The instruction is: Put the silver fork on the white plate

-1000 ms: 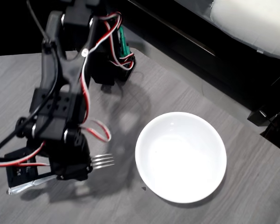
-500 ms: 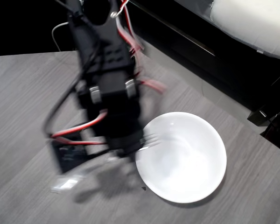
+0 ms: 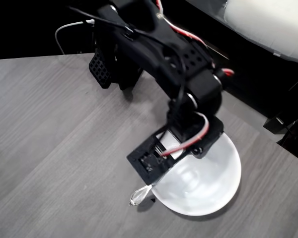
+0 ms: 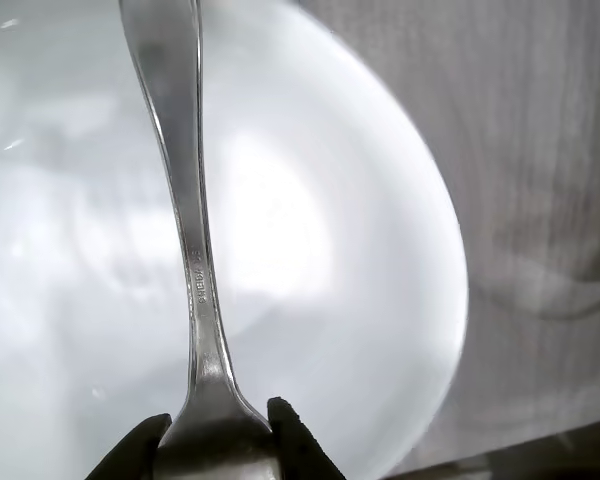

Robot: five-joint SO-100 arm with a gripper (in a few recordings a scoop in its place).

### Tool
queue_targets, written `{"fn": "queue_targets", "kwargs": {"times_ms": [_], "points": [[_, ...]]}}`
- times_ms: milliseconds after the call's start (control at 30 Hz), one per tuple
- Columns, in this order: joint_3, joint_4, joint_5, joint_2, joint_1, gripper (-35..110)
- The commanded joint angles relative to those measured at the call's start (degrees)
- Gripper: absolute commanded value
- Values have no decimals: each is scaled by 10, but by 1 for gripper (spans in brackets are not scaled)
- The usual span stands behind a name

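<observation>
Grey woodgrain tabletop. I see the gripper above the plate, jaws clenched on the fork (handle end pokes past the plate's left rim, overhead view).

Likely home: grey wood-grain table, white cushion on dark furniture behind.

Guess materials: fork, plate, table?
Fork: looks like polished metal, likely steel; grey mirror sheen, stamped marking on the handle. Plate: glossy white, probably glazed ceramic, though plastic can't be ruled out; soft bright highlights on it. Table: grey wood-grain surface, matte; fine parallel streaks, likely laminate rather than solid wood. The gripper is shut on the fork.
</observation>
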Motion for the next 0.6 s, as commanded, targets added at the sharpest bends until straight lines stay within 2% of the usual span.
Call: {"fn": "queue_targets", "kwargs": {"times_ms": [0, 400, 567], "points": [[-25, -27, 3, -24, -2, 0], [-94, -56, 4, -173, 0, 1], [-107, -52, 2, -184, -2, 22]]}}
